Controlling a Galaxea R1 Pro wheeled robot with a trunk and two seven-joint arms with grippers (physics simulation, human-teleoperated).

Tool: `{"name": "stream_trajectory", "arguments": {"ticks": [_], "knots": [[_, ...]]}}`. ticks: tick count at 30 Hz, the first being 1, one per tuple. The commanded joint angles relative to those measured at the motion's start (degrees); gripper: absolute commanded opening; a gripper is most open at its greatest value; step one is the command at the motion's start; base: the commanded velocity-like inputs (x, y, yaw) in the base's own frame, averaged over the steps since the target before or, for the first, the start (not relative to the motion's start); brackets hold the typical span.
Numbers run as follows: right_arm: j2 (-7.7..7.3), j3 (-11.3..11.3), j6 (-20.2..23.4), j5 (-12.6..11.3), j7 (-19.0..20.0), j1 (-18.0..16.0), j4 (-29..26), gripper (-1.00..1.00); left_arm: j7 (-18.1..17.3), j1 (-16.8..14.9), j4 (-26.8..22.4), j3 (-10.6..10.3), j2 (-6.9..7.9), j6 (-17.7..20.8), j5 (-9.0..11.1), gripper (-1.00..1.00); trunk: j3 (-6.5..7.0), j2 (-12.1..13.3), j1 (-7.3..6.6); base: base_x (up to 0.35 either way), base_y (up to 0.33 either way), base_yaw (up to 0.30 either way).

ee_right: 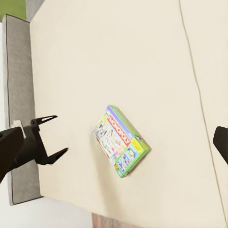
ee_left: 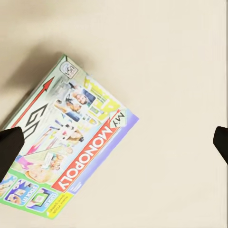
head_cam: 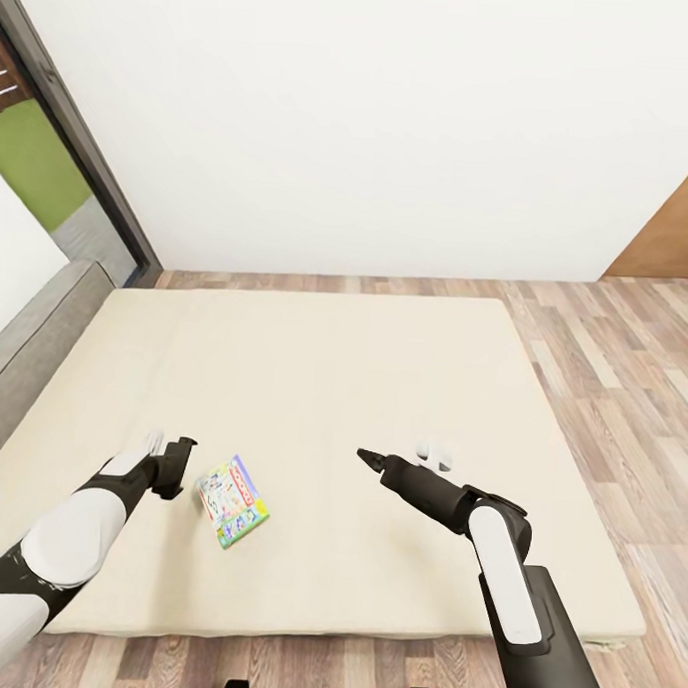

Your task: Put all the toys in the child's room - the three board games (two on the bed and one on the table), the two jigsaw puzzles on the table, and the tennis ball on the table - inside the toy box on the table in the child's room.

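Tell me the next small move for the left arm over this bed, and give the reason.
Probably shift the left gripper toward the board game and lower it. The box lies flat on the bed, just beside the open fingers and untouched; in the left wrist view it sits off-centre between the fingertips, so the gripper is not yet lined up to close on it.

Room surroundings seen from the head view

A plain white wall [head_cam: 344,114] fills the upper part of the frame, meeting a wood-plank floor of mixed brown and grey boards [head_cam: 612,386] that runs along the right side and across the bottom edge. At the upper right corner stands a slanted brown wooden panel [head_cam: 674,238], reaching down to the floor. Along the upper left edge runs a dark grey frame [head_cam: 83,142], and beyond it, at the far left, shows a patch of flat green [head_cam: 32,160] above a grey strip.
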Motion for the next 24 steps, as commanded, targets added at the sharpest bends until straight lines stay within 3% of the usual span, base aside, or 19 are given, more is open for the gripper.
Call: {"name": "stream_trajectory", "arguments": {"ticks": [1,9,24], "knots": [[0.02,0.0,0.19,-0.55,-0.51,-0.04,-0.06,1.0,0.1,-0.08,-0.12,-0.04,-0.02,0.2,0.6,1.0,-0.18,-0.1,0.03,0.0,0.0,0.0],[0.21,0.04,0.2,-0.62,-0.56,-0.04,-0.06,1.0,-2.62,-0.26,-0.06,-0.2,-0.39,0.02,0.54,1.0,-0.92,-0.1,0.03,0.0,0.0,0.0],[0.36,0.04,0.18,-0.58,-0.57,-0.04,-0.06,1.0,-2.94,-0.29,-0.03,-0.26,-0.34,-0.56,0.34,1.0,-2.31,-0.1,0.03,0.0,0.0,0.0]]}}
